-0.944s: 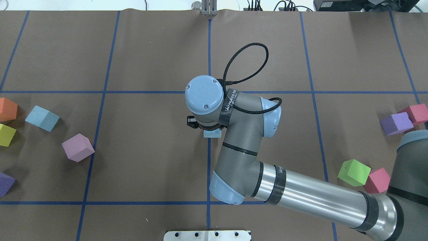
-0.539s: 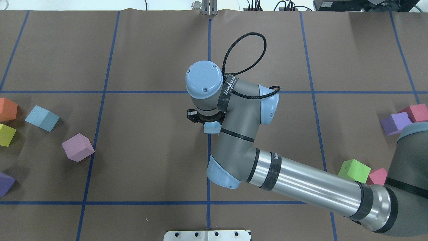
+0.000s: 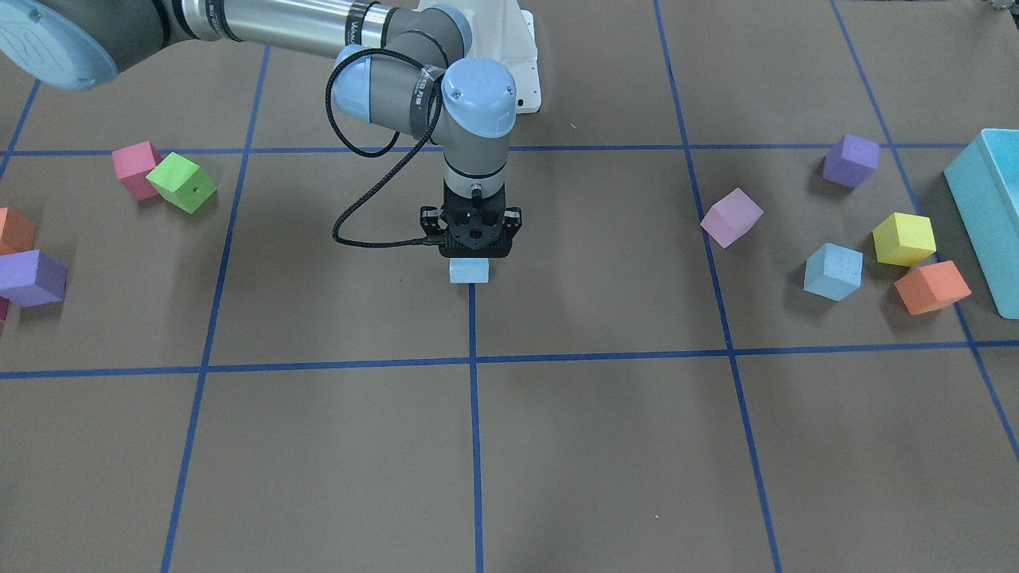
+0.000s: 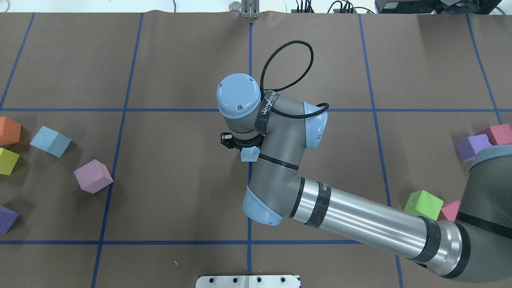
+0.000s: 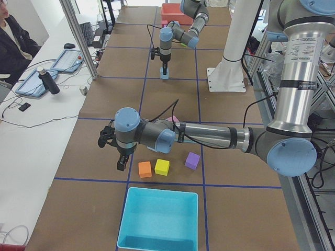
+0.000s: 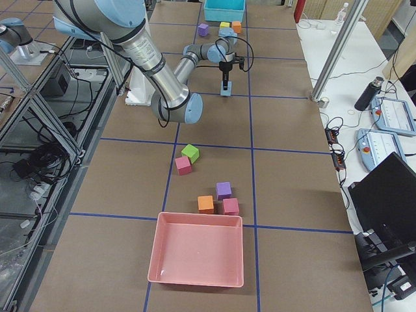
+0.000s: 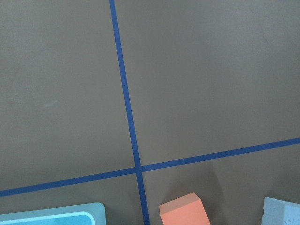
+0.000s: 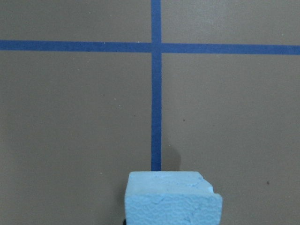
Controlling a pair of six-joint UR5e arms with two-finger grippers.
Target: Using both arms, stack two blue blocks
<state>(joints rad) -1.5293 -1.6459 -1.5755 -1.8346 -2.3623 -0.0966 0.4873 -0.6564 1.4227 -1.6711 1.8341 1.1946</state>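
Tabletop (image 3: 557, 446) bears a turquoise bin (image 3: 985, 227); right pincer (image 3: 470, 258) grips blue block (image 3: 469, 272).

2 blue blocks (image 3: 832, 270), 2 purple cubes (image 3: 850, 159), 2 orange (image 3: 931, 286), 2 pink (image 3: 135, 169), 1 green (image 3: 181, 183), 1 yellow (image 3: 903, 239), 1 lilac (image 3: 731, 216), 11 tot. 2 bins (image 3: 987, 207), 2 arms (image 4: 360, 220).

Overhead cam looks steeply down on the table (image 4: 180, 180) from one long side and the front cam faces it from the opposite side, so both catch the same blue block (image 3: 469, 271), just flipped. The two side cams look along the table from either end, well back. Wrist cams point down from close up, the right one almost on that block, the left near an orange cube (image 7: 183, 213).
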